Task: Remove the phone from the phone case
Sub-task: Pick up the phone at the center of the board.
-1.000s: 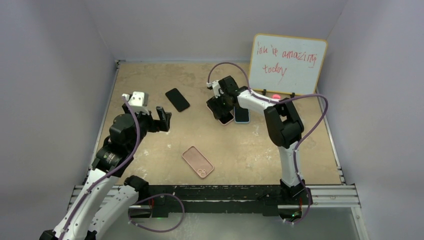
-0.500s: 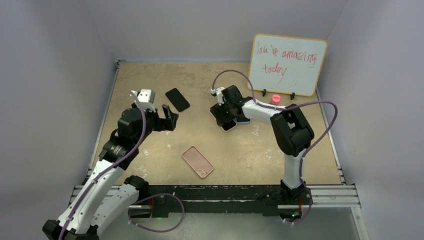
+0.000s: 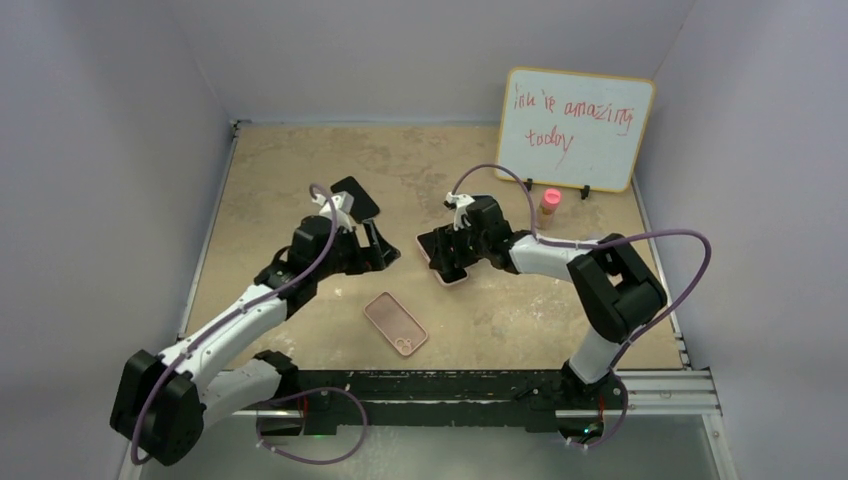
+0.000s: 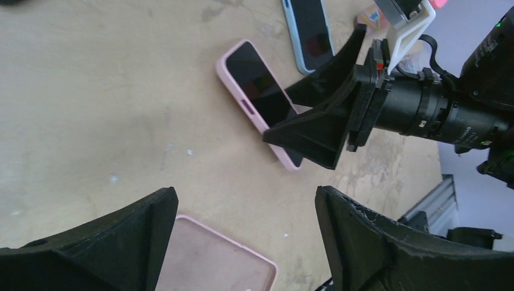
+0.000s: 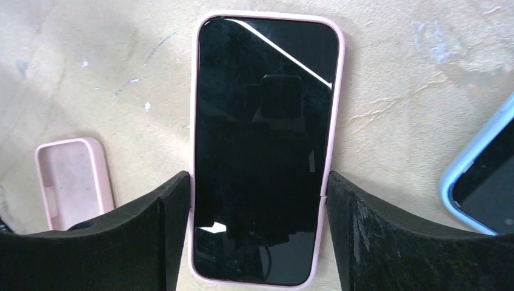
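A phone in a pink case (image 3: 430, 247) lies screen up at mid-table; it also shows in the left wrist view (image 4: 260, 85) and the right wrist view (image 5: 263, 121). My right gripper (image 3: 447, 262) (image 5: 256, 182) is shut on it, one finger pressed against each long edge at the near end. My left gripper (image 3: 385, 248) (image 4: 245, 200) is open and empty, hovering just left of the phone. An empty pink case (image 3: 396, 323) lies below it, nearer the front, and shows in both wrist views (image 4: 206, 254) (image 5: 73, 179).
A blue-cased phone (image 4: 309, 30) (image 5: 485, 182) lies just beyond the pink one. A bare black phone (image 3: 352, 188) lies behind the left arm. A whiteboard (image 3: 575, 125) and a pink-capped bottle (image 3: 551, 205) stand at the back right.
My left arm swung right toward mid-table, its gripper now beside the pink-cased phone. My right gripper drew that phone nearer, away from the blue-cased phone.
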`<state>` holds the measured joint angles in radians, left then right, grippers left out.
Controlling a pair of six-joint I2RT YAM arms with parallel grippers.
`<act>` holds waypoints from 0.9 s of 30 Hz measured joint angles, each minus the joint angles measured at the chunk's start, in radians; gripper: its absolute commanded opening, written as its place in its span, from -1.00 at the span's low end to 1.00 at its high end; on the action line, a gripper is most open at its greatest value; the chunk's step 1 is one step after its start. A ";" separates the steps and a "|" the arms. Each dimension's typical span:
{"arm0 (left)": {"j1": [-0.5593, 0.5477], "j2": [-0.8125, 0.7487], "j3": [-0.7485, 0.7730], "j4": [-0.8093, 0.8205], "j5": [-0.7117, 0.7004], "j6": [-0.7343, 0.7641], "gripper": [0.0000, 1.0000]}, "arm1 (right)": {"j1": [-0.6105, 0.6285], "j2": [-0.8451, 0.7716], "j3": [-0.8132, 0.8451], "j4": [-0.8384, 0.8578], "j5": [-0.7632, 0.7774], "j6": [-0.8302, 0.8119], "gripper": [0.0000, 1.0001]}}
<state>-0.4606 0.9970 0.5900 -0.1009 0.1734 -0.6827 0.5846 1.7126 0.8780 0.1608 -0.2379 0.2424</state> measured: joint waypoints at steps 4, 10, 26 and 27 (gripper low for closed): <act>-0.086 0.107 0.000 0.107 -0.017 -0.072 0.74 | 0.000 -0.011 -0.055 0.103 -0.035 0.058 -0.92; -0.116 0.272 -0.010 0.280 -0.070 -0.185 0.65 | 0.000 -0.014 -0.117 0.235 -0.074 0.121 -0.97; -0.116 0.687 0.067 0.550 -0.095 -0.301 -0.01 | 0.003 0.026 -0.137 0.365 -0.119 0.173 -0.98; -0.116 0.699 0.069 0.565 -0.090 -0.304 -0.10 | 0.003 0.028 -0.137 0.370 -0.120 0.174 -0.98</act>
<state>-0.5766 1.6962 0.6590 0.4641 0.0830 -0.9863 0.5880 1.7409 0.7406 0.5304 -0.3580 0.4168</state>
